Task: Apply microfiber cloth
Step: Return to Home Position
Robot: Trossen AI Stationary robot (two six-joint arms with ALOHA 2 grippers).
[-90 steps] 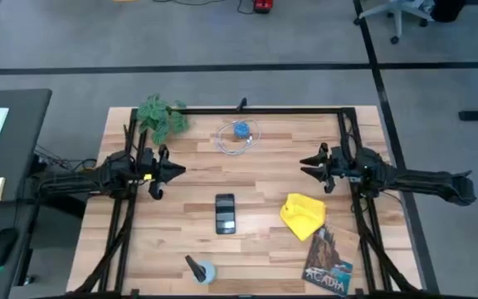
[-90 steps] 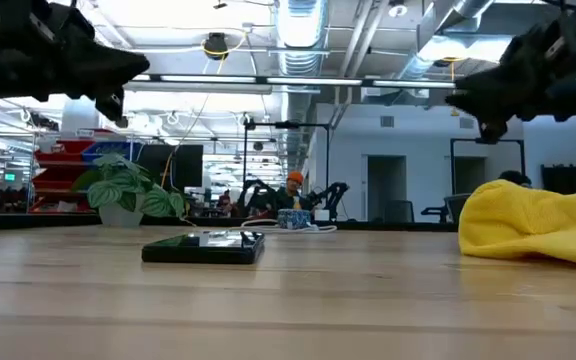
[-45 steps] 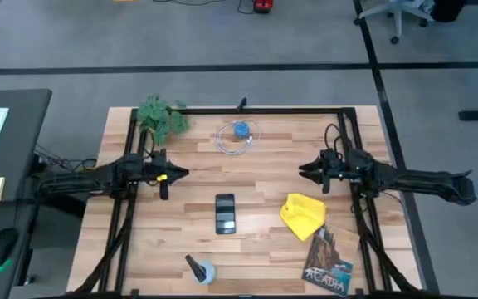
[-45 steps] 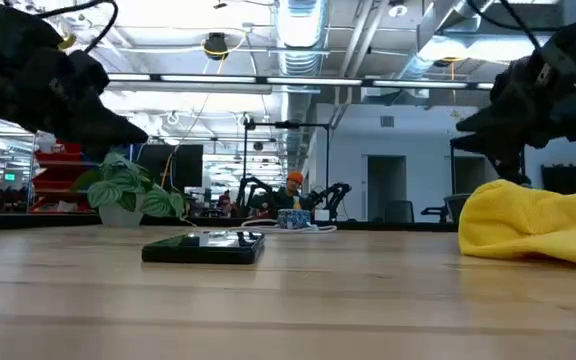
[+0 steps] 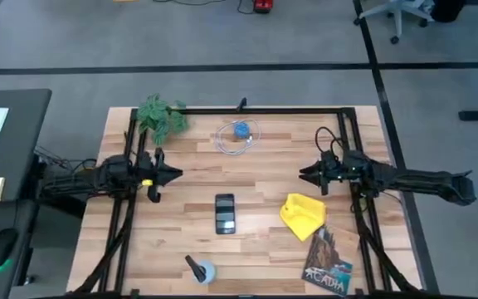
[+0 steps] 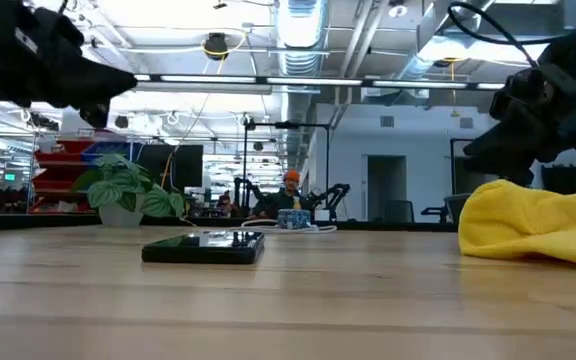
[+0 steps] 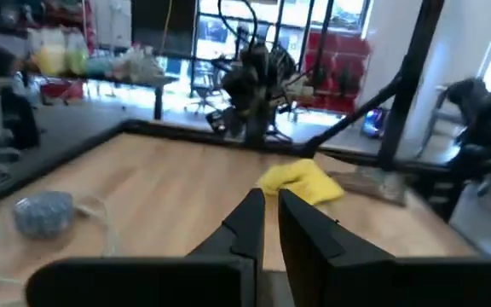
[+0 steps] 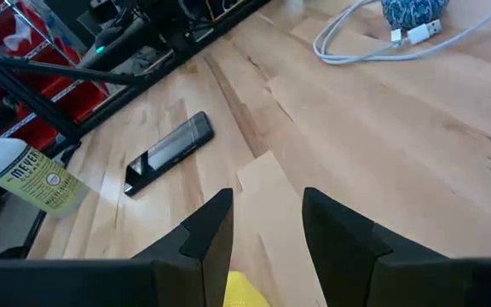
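The yellow microfiber cloth (image 5: 304, 214) lies rumpled on the wooden table at the right, near the black smartphone (image 5: 225, 213), which lies flat at the middle. In the low view the cloth (image 6: 533, 222) is a heap at the right. My right gripper (image 5: 306, 174) hovers open above the table just beyond the cloth's far edge, tipped down. A corner of the cloth (image 8: 244, 292) shows below its fingers. My left gripper (image 5: 173, 173) hangs shut over the table's left part, pointing toward the right, clear of everything.
A potted plant (image 5: 162, 116) stands at the far left corner. A white cable with a blue coil (image 5: 240, 133) lies at the far middle. A spray bottle (image 5: 199, 270) stands near the front edge, and a book (image 5: 329, 262) lies in front of the cloth.
My right gripper has sunk and tipped downward, coming closer to the cloth's far edge. My left gripper dipped and then rose again, staying over the table's left part. The cloth and the phone have stayed where they were.
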